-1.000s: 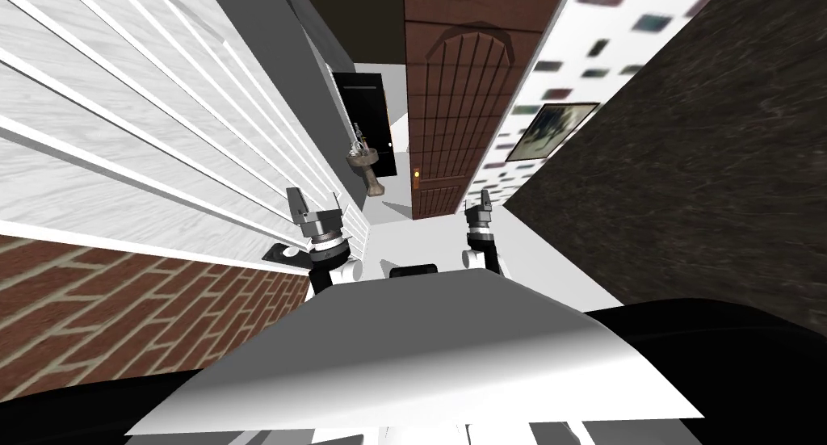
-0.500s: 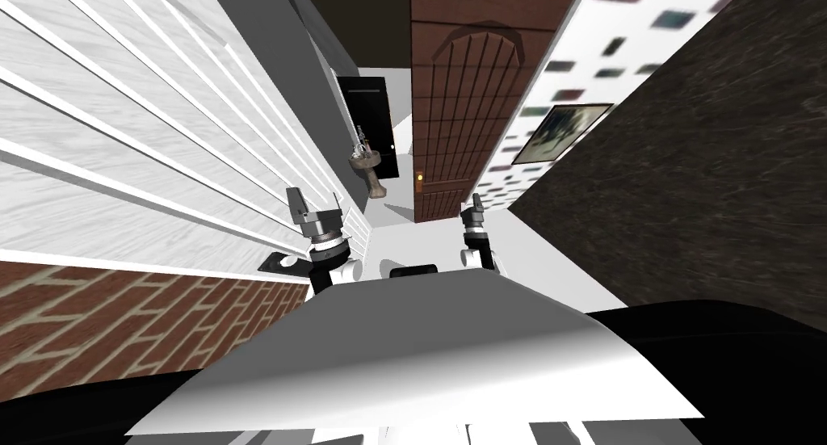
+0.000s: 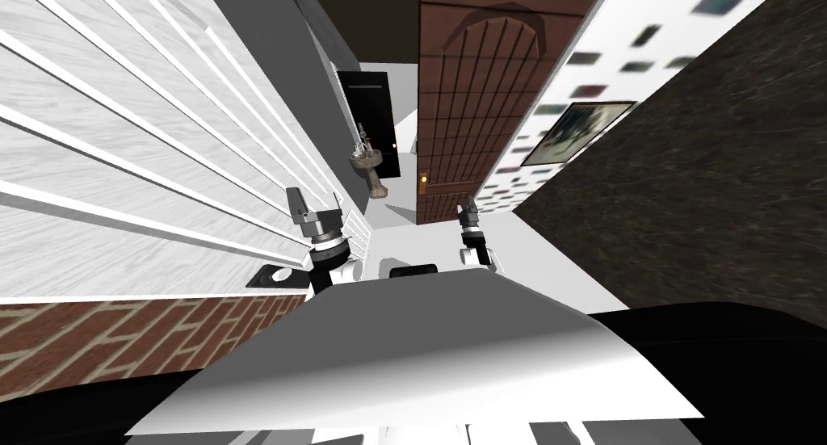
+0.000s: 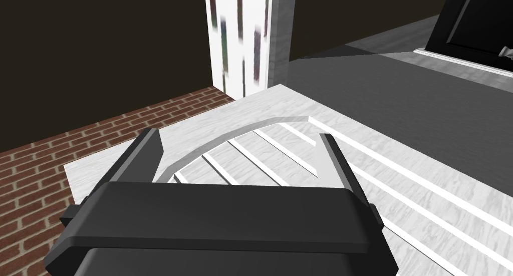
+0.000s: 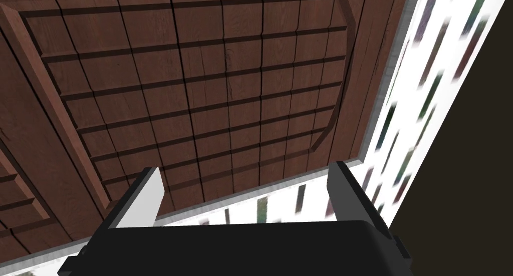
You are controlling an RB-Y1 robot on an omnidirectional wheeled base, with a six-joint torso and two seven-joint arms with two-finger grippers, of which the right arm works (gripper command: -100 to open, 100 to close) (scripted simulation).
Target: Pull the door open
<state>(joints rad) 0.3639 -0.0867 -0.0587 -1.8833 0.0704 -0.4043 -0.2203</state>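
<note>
A brown wooden door point(image 3: 472, 101) with a grid of panels stands ahead, with a small orange handle point(image 3: 423, 178) near its left edge. My right gripper point(image 3: 466, 209) hangs open just short of the door's lower part, to the right of the handle. In the right wrist view the open right gripper point(image 5: 245, 188) faces the brown door panels point(image 5: 215, 87), with nothing between its fingers. My left gripper point(image 3: 316, 203) is open beside a white slatted wall point(image 3: 121, 141). In the left wrist view the left gripper point(image 4: 240, 153) is empty.
A pedestal sink point(image 3: 368, 167) and a black door point(image 3: 373, 125) lie farther down the corridor on the left. A white wall with coloured patches and a framed picture point(image 3: 577, 131), then a dark wall, close the right side. A brick wall point(image 3: 121, 335) runs low on the left.
My right gripper has moved left and forward, closer to the door's handle. My view has turned a little, shifting the door rightward in the picture. The left arm has not moved.
</note>
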